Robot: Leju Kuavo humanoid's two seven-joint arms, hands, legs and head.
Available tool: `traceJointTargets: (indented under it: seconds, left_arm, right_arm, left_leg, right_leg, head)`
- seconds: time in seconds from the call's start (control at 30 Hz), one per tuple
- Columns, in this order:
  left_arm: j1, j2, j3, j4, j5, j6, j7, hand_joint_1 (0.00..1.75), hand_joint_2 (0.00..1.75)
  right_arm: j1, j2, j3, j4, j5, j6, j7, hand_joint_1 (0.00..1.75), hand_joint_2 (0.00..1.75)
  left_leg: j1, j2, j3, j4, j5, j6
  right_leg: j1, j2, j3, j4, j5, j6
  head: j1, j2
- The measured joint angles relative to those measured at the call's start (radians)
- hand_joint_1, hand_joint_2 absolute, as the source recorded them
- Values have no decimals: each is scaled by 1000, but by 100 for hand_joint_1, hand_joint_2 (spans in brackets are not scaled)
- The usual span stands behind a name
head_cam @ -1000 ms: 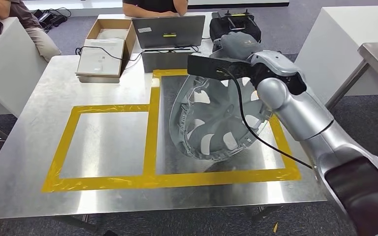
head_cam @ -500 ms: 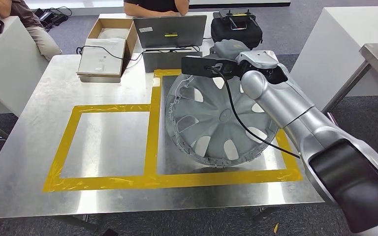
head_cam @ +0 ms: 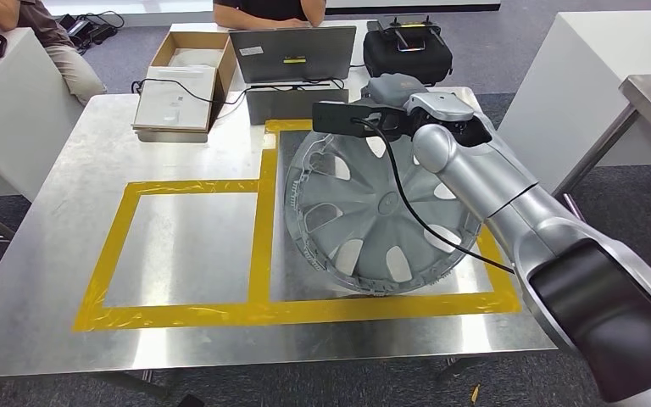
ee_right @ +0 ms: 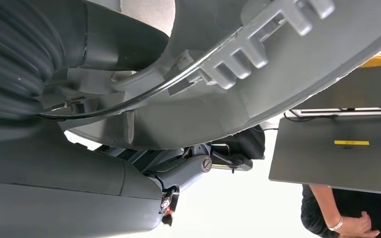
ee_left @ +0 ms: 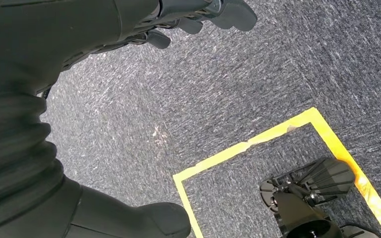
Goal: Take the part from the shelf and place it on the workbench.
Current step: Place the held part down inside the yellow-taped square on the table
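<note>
The hubcap [head_cam: 377, 212] is gripped at its far rim by the right hand [head_cam: 394, 89], kept tilted inside the yellow tape box [head_cam: 263, 309] on the workbench [head_cam: 51, 220], probably for lowering flat.

We see a silver-grey spoked wheel cover [head_cam: 377, 212] on a brushed steel table [head_cam: 59, 178] marked with yellow tape rectangles [head_cam: 258, 212]; upper left, a brown cardboard box [head_cam: 188, 52].

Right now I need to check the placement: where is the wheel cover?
In the head view, the wheel cover lies tilted on the metal workbench inside the right-hand yellow tape square, its far rim gripped by the right hand near the laptop.
</note>
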Motion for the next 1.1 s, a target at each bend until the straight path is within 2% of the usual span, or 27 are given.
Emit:
traceJointTargets:
  seconds: [0.1, 0.2, 0.23, 0.33, 0.37, 0.53, 1.03, 1.1]
  left_arm:
    - [-3, 0, -1, 0, -8, -9, 7, 0, 175]
    - [-7, -2, -2, 0, -11, -20, 17, 0, 175]
    - [-7, -2, -2, 0, -9, -21, 17, 0, 175]
    - [-7, -3, -2, 0, 0, -17, 15, 0, 44]
    - [-7, -3, -2, 1, 0, -13, 16, 0, 0]
    - [-12, -4, -6, 1, -16, -11, 31, 0, 0]
    - [-25, -6, -20, 2, -30, -30, 29, 0, 0]
    - [-26, -6, -22, 2, -31, -30, 28, 0, 87]
  right_arm:
    - [0, 10, 4, 34, 3, 0, 17, 175, 175]
    - [-1, 42, 10, 124, 10, -35, 28, 175, 175]
    - [-2, 54, 11, 157, 11, -55, 32, 131, 131]
    - [-3, 85, 11, 240, 13, -122, 42, 0, 0]
    - [-3, 92, 10, 260, 12, -145, 45, 0, 0]
    - [-14, 100, -17, 304, 1, -267, 24, 0, 0]
    - [-33, 92, -73, 331, 26, -298, 3, 0, 0]
    - [-33, 92, -80, 331, 31, -302, 0, 0, 0]
  left_leg:
    - [0, 0, 0, 0, 0, 0]
    - [0, 0, 0, 0, 0, 0]
    - [0, 1, 0, 0, 0, 0]
    - [0, 1, 0, 0, 0, 0]
    - [0, 1, 0, 0, 0, 0]
    - [0, 1, 0, 0, 0, 0]
    - [0, 2, 1, 0, 0, 0]
    - [0, 2, 1, 0, 0, 0]
  right_leg:
    - [0, 0, 0, 0, 0, 0]
    - [0, 0, 0, 0, 0, 0]
    - [0, 0, 0, 0, 0, 0]
    - [0, 0, 0, 0, 0, 0]
    - [0, 0, 0, 0, 0, 0]
    - [0, 0, 0, 0, 0, 0]
    - [0, 1, 0, 0, 0, 0]
    - [0, 1, 0, 0, 0, 0]
  head:
    - [0, 0]
    - [0, 0]
    - [0, 0]
    - [0, 0]
    - [0, 0]
    - [0, 0]
    - [0, 0]
    - [0, 0]
